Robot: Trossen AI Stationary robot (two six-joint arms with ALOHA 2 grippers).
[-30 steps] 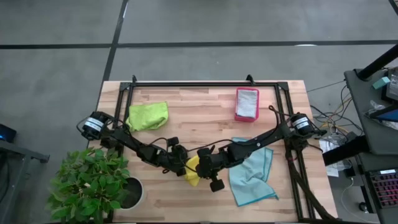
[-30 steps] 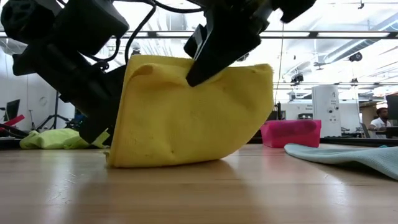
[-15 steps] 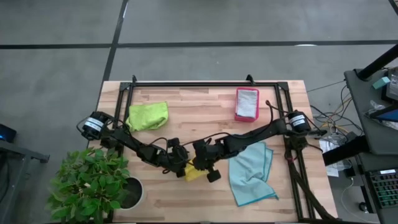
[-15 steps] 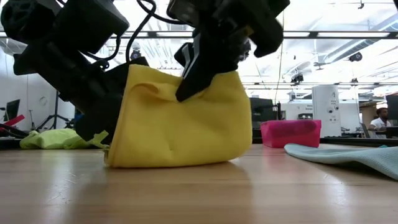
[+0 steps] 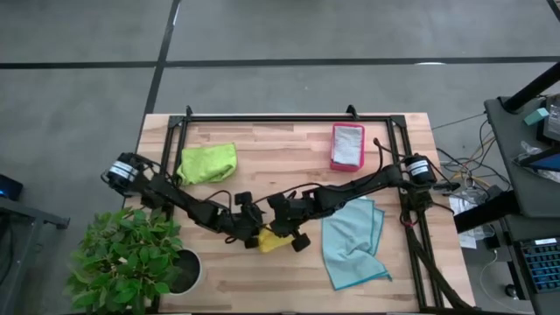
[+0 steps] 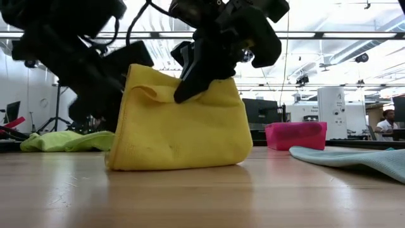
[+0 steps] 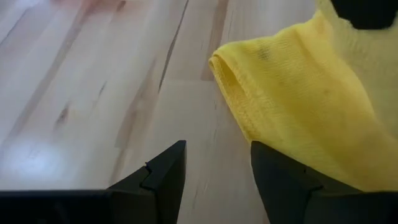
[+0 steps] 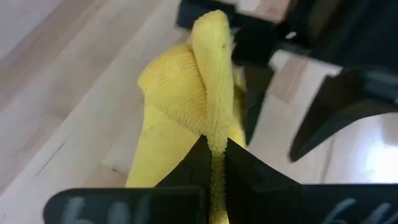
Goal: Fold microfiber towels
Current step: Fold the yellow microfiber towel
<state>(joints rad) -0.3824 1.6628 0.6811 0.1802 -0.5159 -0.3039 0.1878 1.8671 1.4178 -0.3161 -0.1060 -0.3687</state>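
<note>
A yellow microfiber towel [image 5: 273, 241] stands bunched up near the table's front middle, its lower fold [image 6: 177, 166] on the wood. My right gripper [image 5: 283, 229] is shut on the towel's top. My left gripper [image 7: 214, 155] is open just left of the towel, its fingers beside a rolled edge [image 7: 249, 81] with nothing between them. A lime green towel [image 5: 208, 163] lies crumpled at the far left. A light blue towel [image 5: 354, 245] lies spread at the right. My right gripper pinches a raised fold at the yellow towel's upper edge [image 8: 214, 134] between its two fingers. The fingers [image 6: 190, 82] come slanting down from the table's right. The towel hangs slack below them, its bottom resting on the table.
A pink-red tray [image 5: 347, 146] holding a pale cloth sits at the far right. A black frame rail [image 5: 289, 118] runs along the far edge and both sides. A potted plant [image 5: 131, 258] stands at the table's near left corner. Bare wood shows in the far middle.
My right gripper has carried the yellow towel's upper edge toward the table's left and rolled at the wrist, staying shut. The towel's top right corner has come in over the rest, so the towel stands narrower. Its bottom has stayed in place.
</note>
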